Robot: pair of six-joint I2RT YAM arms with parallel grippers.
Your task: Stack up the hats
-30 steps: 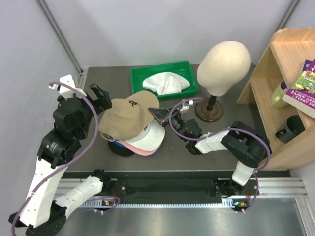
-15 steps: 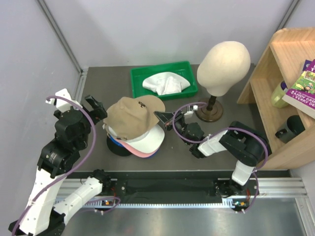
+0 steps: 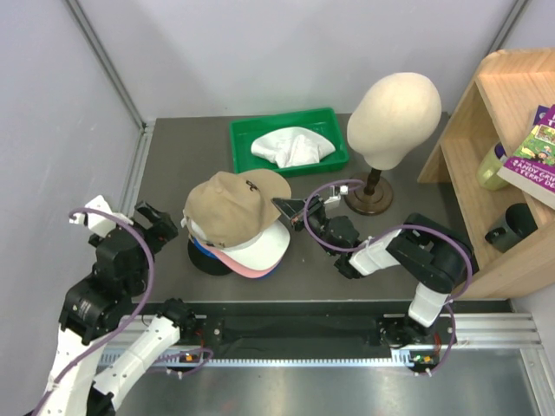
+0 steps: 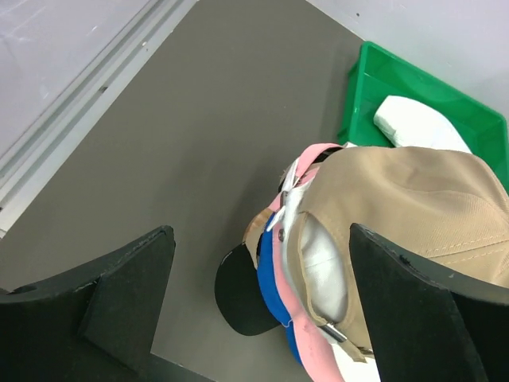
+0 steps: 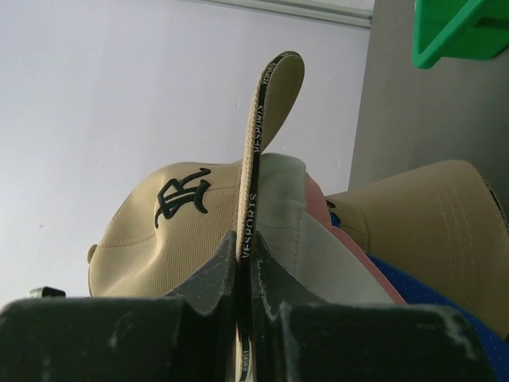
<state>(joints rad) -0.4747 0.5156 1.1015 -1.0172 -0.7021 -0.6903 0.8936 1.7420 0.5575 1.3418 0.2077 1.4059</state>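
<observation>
Hats [image 3: 232, 227] sit as one pile in the middle of the table [image 3: 165, 156], in front of the green tray [image 3: 238, 139] and left of the foam head [image 3: 395, 108]. A tan cap [image 3: 227, 204] is uppermost.

These should handle as light, soft things: the crowns would likely cave under a squeeze, and layers could slide on each other. The brim [image 5: 270, 119] looks the stiffest part, so it is the sensible place to take hold. The right pincer [image 5: 245, 274] does that, its fingers together on the tan cap's brim. The left pincer [image 4: 261, 239] stands wide apart, holding nothing, off to the pile's left.

The right wrist view shows the brim edge-on, upright between the fingers, with lettering along its rim and a dark logo on the crown. The top view gives the layout, with the white cap [image 3: 267, 244] poking out on the near side. The left wrist view best shows the pile's back: the pink cap [image 4: 314, 150], the black cap [image 4: 238, 290] lowest, and the rear straps.
</observation>
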